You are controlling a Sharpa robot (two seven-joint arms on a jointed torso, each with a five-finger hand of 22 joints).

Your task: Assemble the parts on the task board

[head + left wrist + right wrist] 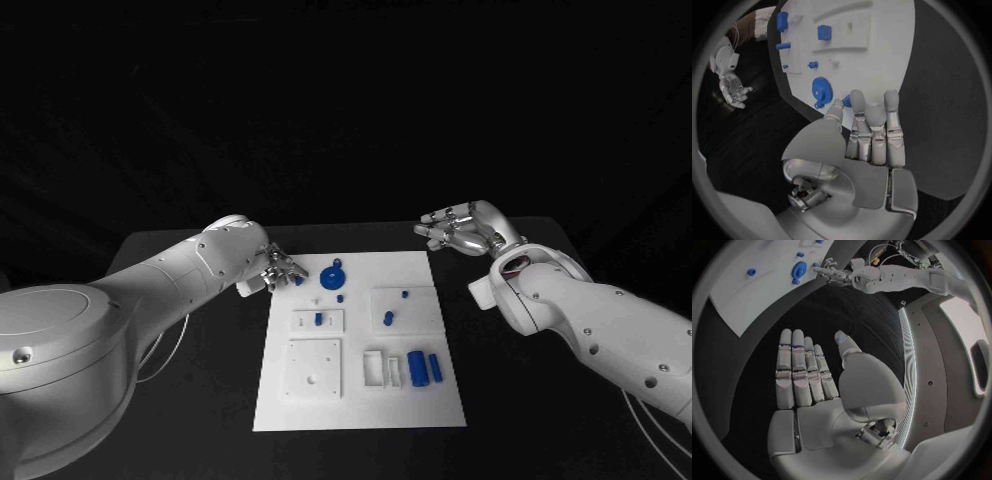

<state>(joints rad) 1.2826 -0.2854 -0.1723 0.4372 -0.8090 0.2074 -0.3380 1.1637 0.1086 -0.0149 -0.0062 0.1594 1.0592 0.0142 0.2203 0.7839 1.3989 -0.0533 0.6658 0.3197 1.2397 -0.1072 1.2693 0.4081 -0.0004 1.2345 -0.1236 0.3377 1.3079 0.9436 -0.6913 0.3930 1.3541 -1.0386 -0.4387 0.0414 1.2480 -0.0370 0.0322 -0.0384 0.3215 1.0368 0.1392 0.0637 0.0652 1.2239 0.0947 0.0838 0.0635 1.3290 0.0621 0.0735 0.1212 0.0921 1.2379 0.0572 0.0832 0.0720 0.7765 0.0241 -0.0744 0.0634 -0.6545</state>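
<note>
- The left hand [278,270] sits at the board's [361,400] far left corner, its fingertips reaching over the edge near a small blue part [299,280].
- Seen from the left wrist, its fingers [873,135] are partly curled, side by side with the palm bare. Another blue part [846,101] peeks out just past the fingertips; I cannot tell whether they touch it.
- The right hand [464,228] hovers over the black table [188,400] beyond the board's far right corner, well apart from every part.
- Its wrist view shows the fingers [801,370] flat and extended, thumb apart, holding nothing.
- A blue gear [333,277] lies near the board's far edge, just beside the left hand.
- Two blue cylinders [424,367] lie side by side near the right edge, toward the near end.
- Smaller blue parts [389,319] sit around the white blocks mid-board, too small to make out.
</note>
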